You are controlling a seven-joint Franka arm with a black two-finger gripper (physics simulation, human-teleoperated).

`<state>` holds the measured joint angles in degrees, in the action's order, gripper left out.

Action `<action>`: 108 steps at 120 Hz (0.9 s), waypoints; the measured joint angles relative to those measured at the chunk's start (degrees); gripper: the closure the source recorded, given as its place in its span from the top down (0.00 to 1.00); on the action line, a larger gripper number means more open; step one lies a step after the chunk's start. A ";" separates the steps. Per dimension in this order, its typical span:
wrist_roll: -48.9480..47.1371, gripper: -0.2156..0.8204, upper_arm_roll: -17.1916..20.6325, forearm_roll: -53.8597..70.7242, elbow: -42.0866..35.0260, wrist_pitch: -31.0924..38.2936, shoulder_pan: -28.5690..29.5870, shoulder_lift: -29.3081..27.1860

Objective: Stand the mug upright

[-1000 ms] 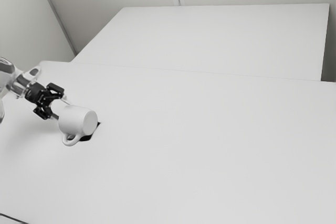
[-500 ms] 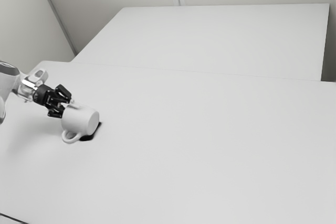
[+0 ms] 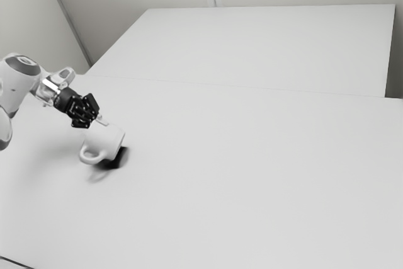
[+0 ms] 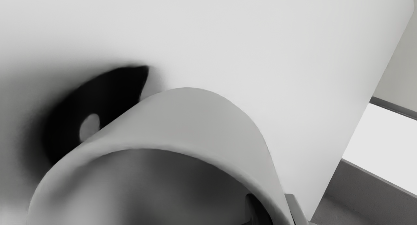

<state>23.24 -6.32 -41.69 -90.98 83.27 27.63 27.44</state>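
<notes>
The mug [image 3: 104, 140] is hanging from the pincer [image 3: 98, 121] above or just at the worktop [image 3: 252, 168], and it is leaning, so it is not yet standing upright. Its mouth is facing up toward the pincer, to the exterior view's left, while its base is pointing down and to the exterior view's right

The pincer is holding the mug by its wall at the rim [image 4: 143, 146]: one finger [image 4: 257, 210] is sitting inside the mouth and the other finger [image 4: 295, 208] is pressing from outside, so they are standing nearly closed, with only the thickness of the wall between them. I am thinking this grip is chosen because it is leaving the base free to come down flat, and the handle [image 3: 82, 154] is sticking out at the side, away from the fingers

Under the mug a dark shadow [image 3: 113, 159] is lying, and the handle is casting its own, separate one, so the handle is surely not touching the worktop; whether an edge of the base is touching, I cannot tell. The lean is probably asking for a little more turning before the pincer is letting go, because otherwise the mug could be rocking or falling on its side
</notes>
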 joint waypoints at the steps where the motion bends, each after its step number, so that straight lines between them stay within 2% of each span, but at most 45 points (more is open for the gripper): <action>1: -0.06 0.06 0.00 0.56 -0.16 0.35 -0.43 -0.28; 16: -2.05 0.05 0.01 9.72 -4.66 6.97 -6.95 -6.36; 31: -5.51 0.05 0.05 18.84 -13.26 15.79 -15.16 -14.53; 47: -10.50 0.04 1.78 28.14 -18.91 24.07 -22.13 -19.19; 66: -17.11 0.04 3.38 35.74 -22.54 31.75 -26.70 -20.37; 108: -28.27 0.04 3.76 39.22 -25.25 40.16 -28.50 -17.86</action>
<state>-5.03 -2.56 -2.47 -116.23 123.43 -0.87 9.59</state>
